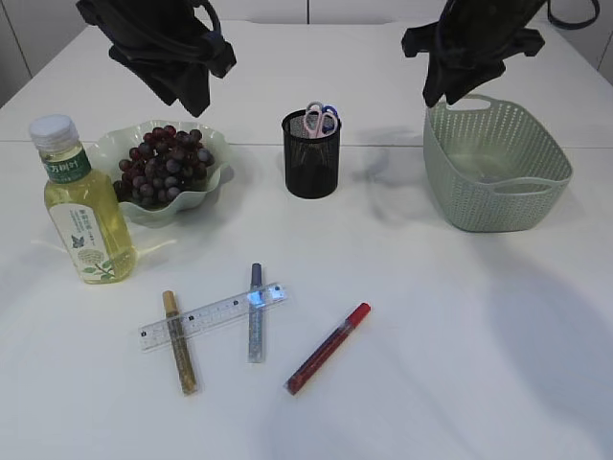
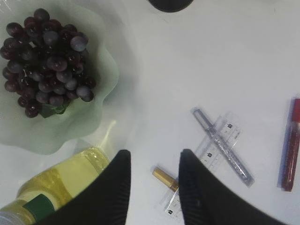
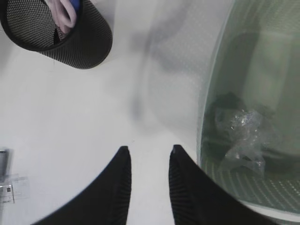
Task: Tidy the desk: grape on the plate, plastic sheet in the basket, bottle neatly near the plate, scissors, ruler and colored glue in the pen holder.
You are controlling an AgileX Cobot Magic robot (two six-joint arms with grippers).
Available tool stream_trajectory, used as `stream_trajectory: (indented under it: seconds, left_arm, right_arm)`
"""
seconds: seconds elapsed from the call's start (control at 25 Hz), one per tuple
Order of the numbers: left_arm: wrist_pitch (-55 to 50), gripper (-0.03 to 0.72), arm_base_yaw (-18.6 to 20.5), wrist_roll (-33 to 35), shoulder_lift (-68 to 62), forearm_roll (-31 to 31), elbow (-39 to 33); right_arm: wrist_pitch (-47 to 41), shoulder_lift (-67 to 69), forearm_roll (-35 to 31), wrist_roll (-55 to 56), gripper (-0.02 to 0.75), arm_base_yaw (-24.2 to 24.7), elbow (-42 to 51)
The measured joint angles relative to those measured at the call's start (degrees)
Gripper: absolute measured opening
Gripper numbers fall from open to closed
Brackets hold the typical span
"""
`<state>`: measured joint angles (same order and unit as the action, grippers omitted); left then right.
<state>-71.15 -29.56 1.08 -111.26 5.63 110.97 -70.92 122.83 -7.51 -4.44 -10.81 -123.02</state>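
Dark grapes [image 1: 161, 164] [image 2: 47, 63] lie on the pale green plate [image 1: 213, 182] [image 2: 101, 96]. The bottle [image 1: 81, 201] [image 2: 61, 180] of yellow liquid stands left of the plate. Scissors [image 1: 321, 118] stand in the black mesh pen holder [image 1: 311, 158] [image 3: 79, 44]. A clear ruler [image 1: 211, 314] [image 2: 213, 150] lies on the table with gold glue [image 1: 180, 343] [image 2: 165, 178] and silver glue [image 1: 256, 311] [image 2: 224, 146] across it; red glue [image 1: 328, 348] [image 2: 291, 145] lies to the right. The crumpled plastic sheet [image 3: 241, 133] sits in the green basket [image 1: 498, 168] [image 3: 208, 117]. Both grippers hover high, open and empty: left gripper [image 2: 153, 157], right gripper [image 3: 149, 149].
The white table has bare room at the front right and between pen holder and basket. The left arm [image 1: 168, 48] hangs over the plate, the right arm [image 1: 474, 48] over the basket's back edge.
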Motion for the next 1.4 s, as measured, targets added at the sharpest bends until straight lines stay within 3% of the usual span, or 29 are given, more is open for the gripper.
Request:
stream_trajectory:
  seconds: [0.16, 0.44, 0.8, 1.08, 1.4]
  left_arm:
    - [0.0, 0.255, 0.0, 0.38, 0.0, -1.18, 0.0]
    - [0.0, 0.255, 0.0, 1.56, 0.09, -6.89, -0.75]
    - [0.0, 0.26, -0.93, 3.02, 3.33, -8.11, -12.89]
    - [0.22, 0.332, -5.39, 8.53, 3.58, -8.29, -20.31]
    - [0.57, 0.424, -5.67, 13.5, 0.04, -6.34, -22.01]
  right_arm:
    - [-0.11, -4.21, 0.22, 1.21, 0.239, 0.0, 4.0]
    - [-0.11, -14.92, 0.69, 3.16, 0.239, 0.0, 19.19]
    - [-0.11, -30.03, 1.54, 5.99, 0.239, 0.0, 36.38]
    - [-0.11, -40.32, 2.06, 8.49, 0.251, 0.0, 48.12]
    - [-0.22, -47.55, 4.18, 8.61, 0.251, 0.0, 53.34]
